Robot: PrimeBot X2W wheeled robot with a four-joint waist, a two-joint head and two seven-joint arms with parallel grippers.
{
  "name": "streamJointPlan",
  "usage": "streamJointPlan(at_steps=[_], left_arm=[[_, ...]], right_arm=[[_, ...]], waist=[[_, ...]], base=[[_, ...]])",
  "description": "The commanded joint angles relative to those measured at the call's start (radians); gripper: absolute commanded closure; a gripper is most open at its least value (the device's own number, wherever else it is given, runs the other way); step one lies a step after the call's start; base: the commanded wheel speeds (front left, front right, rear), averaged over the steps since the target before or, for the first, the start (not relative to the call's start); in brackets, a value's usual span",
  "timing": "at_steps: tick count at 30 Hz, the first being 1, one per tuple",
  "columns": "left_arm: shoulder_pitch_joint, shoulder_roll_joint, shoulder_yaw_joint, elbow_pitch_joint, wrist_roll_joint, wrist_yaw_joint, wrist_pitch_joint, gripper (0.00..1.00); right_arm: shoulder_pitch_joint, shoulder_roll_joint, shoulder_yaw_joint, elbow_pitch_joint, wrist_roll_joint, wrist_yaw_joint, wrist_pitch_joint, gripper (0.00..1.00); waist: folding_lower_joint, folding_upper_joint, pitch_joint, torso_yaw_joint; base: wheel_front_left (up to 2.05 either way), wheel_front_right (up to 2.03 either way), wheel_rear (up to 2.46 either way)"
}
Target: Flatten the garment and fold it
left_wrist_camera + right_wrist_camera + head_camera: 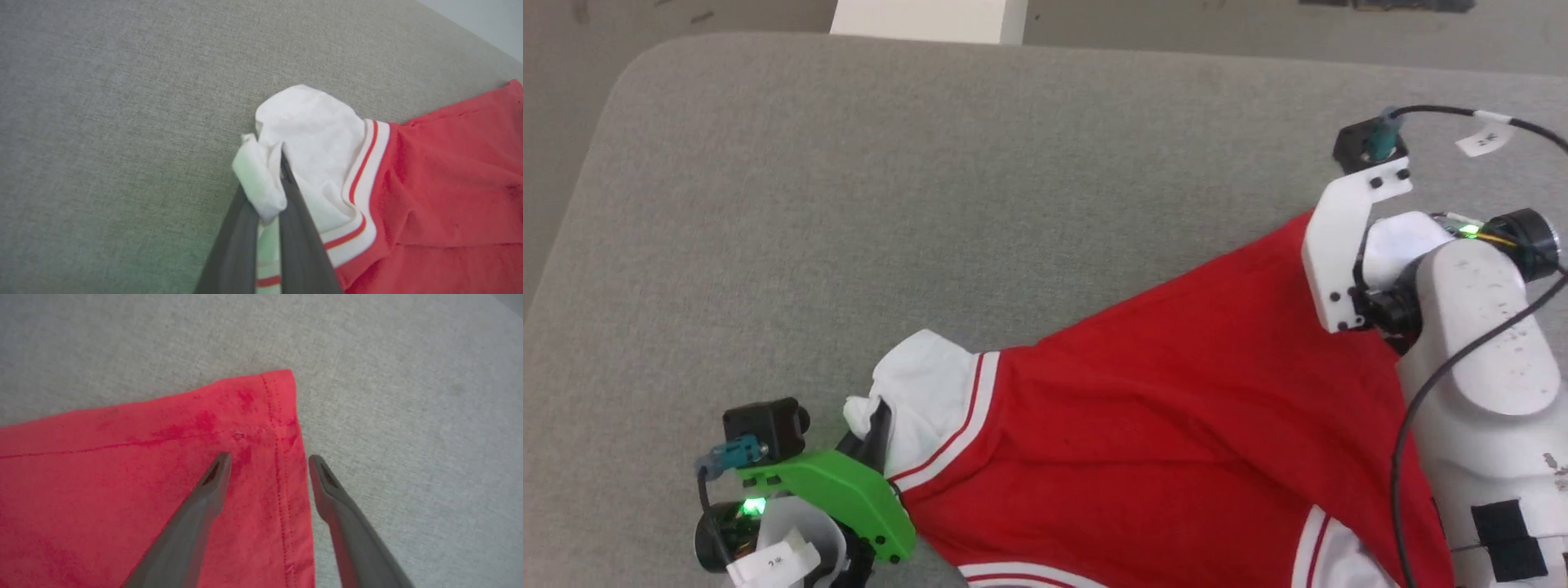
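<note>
At the lower left, the robot's left gripper (880,425) is clamped on the bunched tip of a white sleeve (923,384), its dark fingers pinched together with the cloth wadded between them. The garment (1176,425), a red jersey with red-and-white striped trim, lies on a grey padded surface (931,204) and runs diagonally from that sleeve up toward the far right.

Across the middle, the red body is spread out but not smooth. Soft creases fan away from the held sleeve, and a fold line crosses the cloth near the hem. A second white sleeve (1331,547) peeks out at the bottom right, beside the pale right forearm.

On the right, the right gripper (269,459) stands with its jaws wide apart and holds nothing. One finger is over the red cloth and the other over the bare grey surface, straddling the stitched side edge just short of the hem corner (278,388), which lies flat.

The work looks to be in its early half. The jersey is pulled out lengthwise, yet the sleeves are crumpled and wrinkles remain to be drawn out. No fold appears to have been made, so the whole folding stage seems left to do.
</note>
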Motion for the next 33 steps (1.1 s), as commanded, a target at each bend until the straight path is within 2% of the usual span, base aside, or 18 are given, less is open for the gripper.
streamJointPlan(at_steps=[1, 6, 7, 8, 11, 13, 18, 22, 27, 29, 30, 33], left_arm=[[-0.022, -0.005, -0.005, 0.007, 0.013, -0.008, 0.000, 1.00], [-0.024, -0.010, -0.012, 0.024, 0.013, -0.010, -0.003, 1.00], [-0.022, -0.009, -0.012, 0.027, 0.013, -0.009, -0.004, 1.00], [-0.020, -0.008, -0.011, 0.028, 0.013, -0.008, -0.004, 1.00], [-0.014, -0.003, -0.009, 0.031, 0.012, -0.004, -0.005, 1.00], [0.001, 0.003, -0.002, 0.029, 0.009, 0.003, -0.008, 1.00], [0.036, 0.007, 0.006, 0.024, 0.000, 0.020, -0.008, 1.00], [0.065, 0.006, 0.010, 0.019, -0.013, 0.030, -0.007, 1.00], [0.090, -0.002, 0.031, 0.011, -0.038, 0.034, -0.021, 1.00], [0.086, -0.009, 0.046, 0.005, -0.059, 0.020, -0.033, 1.00], [0.070, -0.009, 0.061, -0.005, -0.077, 0.000, -0.040, 1.00], [0.016, -0.001, 0.091, -0.026, -0.111, -0.038, -0.038, 1.00]], right_arm=[[-0.011, -0.003, 0.022, 0.028, -0.009, -0.001, 0.007, 0.00], [0.002, -0.013, 0.060, 0.094, 0.025, -0.001, 0.036, 0.00], [0.003, -0.016, 0.061, 0.094, 0.037, -0.001, 0.029, 0.52], [0.003, -0.021, 0.062, 0.091, 0.047, -0.001, 0.019, 0.99], [0.009, -0.038, 0.050, 0.056, 0.101, -0.001, -0.040, 1.00], [0.056, -0.064, -0.005, -0.055, 0.192, -0.001, -0.121, 1.00], [0.218, -0.066, -0.092, -0.269, 0.336, -0.001, -0.138, 1.00], [0.408, -0.043, -0.169, -0.467, 0.432, -0.001, -0.079, 1.00], [0.619, 0.003, -0.250, -0.667, 0.532, -0.001, 0.058, 1.00], [0.657, 0.018, -0.284, -0.720, 0.566, -0.001, 0.096, 1.00], [0.665, 0.031, -0.312, -0.760, 0.601, -0.001, 0.127, 1.00], [0.623, 0.048, -0.349, -0.789, 0.667, -0.001, 0.174, 1.00]], waist=[[0.0000, 0.0000, 0.039, 0.037], [0.0000, 0.0000, 0.026, 0.031], [0.0000, 0.0000, 0.019, 0.025], [0.0000, 0.0000, 0.014, 0.021], [0.0000, 0.0000, -0.016, 0.003], [0.0000, 0.0000, -0.070, -0.024], [0.0000, 0.0000, -0.142, -0.068], [0.0000, 0.0000, -0.186, -0.102], [0.0000, 0.0000, -0.215, -0.141], [0.0000, 0.0000, -0.224, -0.151], [0.0000, 0.0000, -0.230, -0.159], [0.0000, 0.0000, -0.241, -0.169]], base=[[0.00, 0.00, 0.00], [0.00, 0.00, 0.00], [0.00, 0.00, 0.00], [0.00, 0.00, 0.00], [0.00, 0.00, 0.00], [0.00, 0.00, 0.00], [0.00, 0.00, 0.00], [0.00, 0.00, 0.00], [0.00, 0.00, 0.00], [0.00, 0.00, 0.00], [0.00, 0.00, 0.00], [0.00, 0.00, 0.00]])
